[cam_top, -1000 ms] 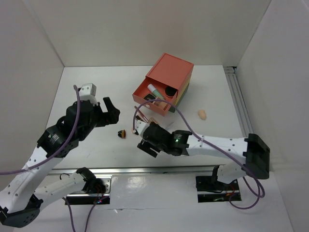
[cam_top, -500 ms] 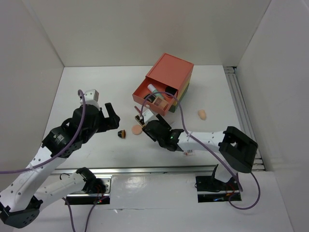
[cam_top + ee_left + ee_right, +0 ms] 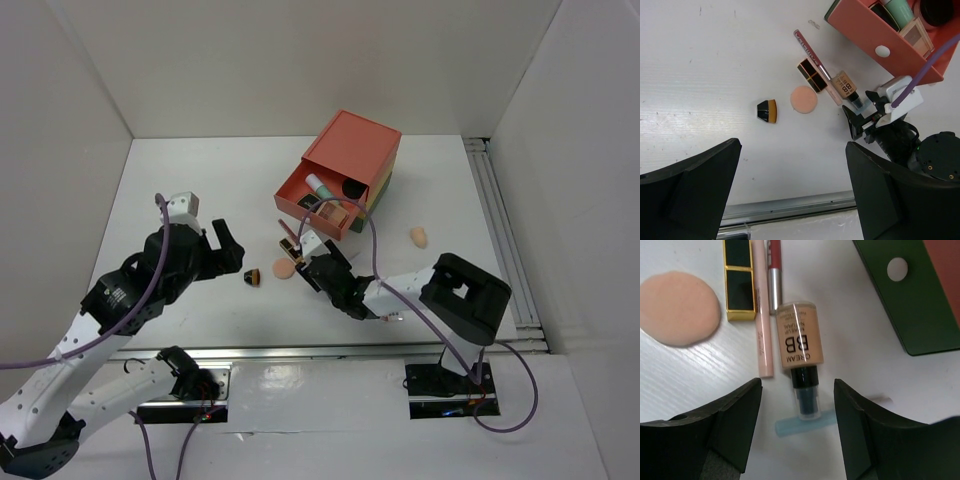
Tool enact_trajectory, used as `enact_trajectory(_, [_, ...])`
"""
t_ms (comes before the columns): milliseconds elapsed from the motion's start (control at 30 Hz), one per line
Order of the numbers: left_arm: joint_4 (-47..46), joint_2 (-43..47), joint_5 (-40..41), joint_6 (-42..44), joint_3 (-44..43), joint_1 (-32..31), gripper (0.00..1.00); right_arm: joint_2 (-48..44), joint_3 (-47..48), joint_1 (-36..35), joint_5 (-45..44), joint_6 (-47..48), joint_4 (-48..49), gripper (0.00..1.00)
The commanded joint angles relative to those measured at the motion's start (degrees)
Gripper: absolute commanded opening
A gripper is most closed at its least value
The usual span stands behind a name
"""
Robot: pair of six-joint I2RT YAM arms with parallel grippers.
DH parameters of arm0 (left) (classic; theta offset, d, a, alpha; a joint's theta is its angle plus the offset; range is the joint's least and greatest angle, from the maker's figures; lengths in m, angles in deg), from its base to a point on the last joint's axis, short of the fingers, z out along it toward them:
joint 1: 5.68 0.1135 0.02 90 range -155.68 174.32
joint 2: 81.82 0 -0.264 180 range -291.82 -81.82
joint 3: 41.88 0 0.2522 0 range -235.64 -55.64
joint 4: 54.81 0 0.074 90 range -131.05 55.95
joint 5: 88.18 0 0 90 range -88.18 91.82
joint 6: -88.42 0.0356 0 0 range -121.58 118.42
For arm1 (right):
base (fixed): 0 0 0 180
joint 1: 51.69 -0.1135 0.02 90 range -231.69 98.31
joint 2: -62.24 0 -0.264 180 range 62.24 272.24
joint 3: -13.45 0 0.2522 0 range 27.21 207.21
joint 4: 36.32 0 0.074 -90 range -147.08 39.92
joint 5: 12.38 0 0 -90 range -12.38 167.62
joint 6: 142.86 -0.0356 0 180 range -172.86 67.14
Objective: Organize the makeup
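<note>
Table (image 3: 180,180), loose makeup near the drawer box (image 3: 355,150):
- one BB cream bottle (image 3: 797,335), lying flat, cap towards the right gripper (image 3: 797,385)
- two slim pencils beside it, one pink (image 3: 762,315), one red (image 3: 774,275)
- one black-gold lipstick (image 3: 738,280)
- one round peach puff (image 3: 679,307)
- one black-orange wedge (image 3: 767,111), set apart
- one peach sponge (image 3: 419,237), right of the box

Open coral drawer: one white-green tube (image 3: 322,186), one round black compact (image 3: 352,188).

Right gripper spread either side of the bottle cap. Left gripper (image 3: 792,150) spread wide above the table, empty.

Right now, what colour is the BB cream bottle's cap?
Black. The right wrist view shows the cap best.
</note>
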Motion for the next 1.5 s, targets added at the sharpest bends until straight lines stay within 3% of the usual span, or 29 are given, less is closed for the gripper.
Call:
enact_trajectory(0, [-0.4, 0.8, 0.6, -1.8, 0.8, 0.4, 1.00, 1.9, -0.3, 0.8, -1.1, 0.3, 11.2, 0.67])
enact_trajectory(300, [-0.4, 0.8, 0.6, -1.8, 1.3, 0.4, 1.00, 7.2, -0.3, 2.0, -3.8, -0.2, 19.2, 0.67])
enact_trajectory(767, [0.6, 1.9, 0.5, -1.8, 0.8, 0.4, 1.00, 12.9, 2.9, 2.6, -2.2, -1.3, 16.8, 0.59])
enact_trajectory(800, [0.6, 1.9, 0.5, -1.8, 0.8, 0.4, 1.00, 12.9, 3.5, 2.6, -2.2, -1.8, 16.8, 0.51])
enact_trajectory(1067, [0.6, 1.9, 0.5, -1.8, 0.2, 0.4, 1.00, 8.4, 2.8, 2.0, -0.2, -1.2, 14.1, 0.20])
enact_trajectory(1333, [1.1, 1.9, 0.5, -2.3, 0.2, 0.4, 1.00, -3.6, 1.2, -6.3, -2.4, -1.3, 5.8, 0.02])
enact_trajectory(1467, [1.1, 1.4, 0.5, -2.9, 0.2, 0.4, 1.00, -12.5, 1.2, -9.3, 1.8, -3.5, -0.3, 0.02])
